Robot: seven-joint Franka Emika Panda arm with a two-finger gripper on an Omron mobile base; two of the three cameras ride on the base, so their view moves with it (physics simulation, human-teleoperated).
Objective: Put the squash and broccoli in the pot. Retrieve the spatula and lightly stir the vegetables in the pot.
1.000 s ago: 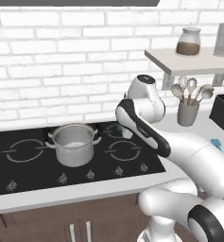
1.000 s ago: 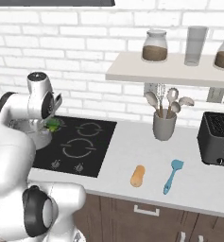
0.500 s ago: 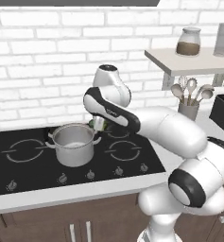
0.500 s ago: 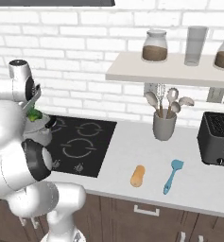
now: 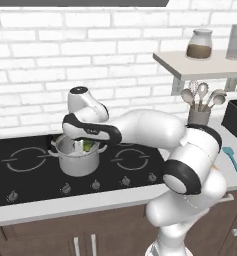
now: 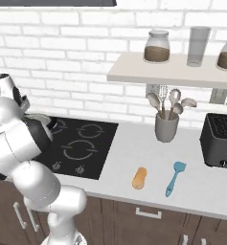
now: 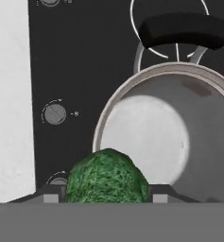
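The hand [image 5: 86, 145] hung over the pot [image 5: 78, 159], which sat on the cooktop [image 5: 30, 170] between the burners. It was pinching the broccoli [image 7: 107, 177] between its fingers. In the hand view the green lump sat just at the pot's near rim, with the pale floor of the pot open beyond it and nothing lying inside. So the drop looked almost lined up: I judged the hand needed to carry only a little farther toward the pot's middle, or simply let go, since the broccoli already overlapped the opening.

From the left base view a bit of green [image 5: 88, 145] showed inside the pot's mouth under the forearm, which suggested the broccoli was low, near rim height. That view showed only a sliver of the squash.

The right base view gave what the others lacked. The squash [image 6: 140, 177] lay on the bench [image 6: 134, 153], well apart from the pot, to the right of the cooktop, its long axis running roughly toward the bench's front edge. The spatula [image 6: 173, 178] lay just beside it, farther right, blade toward the wall and handle toward the front. In this view the arm's bulk hid most of the pot.

With the squash on the bench, I took the task to be in its first step.
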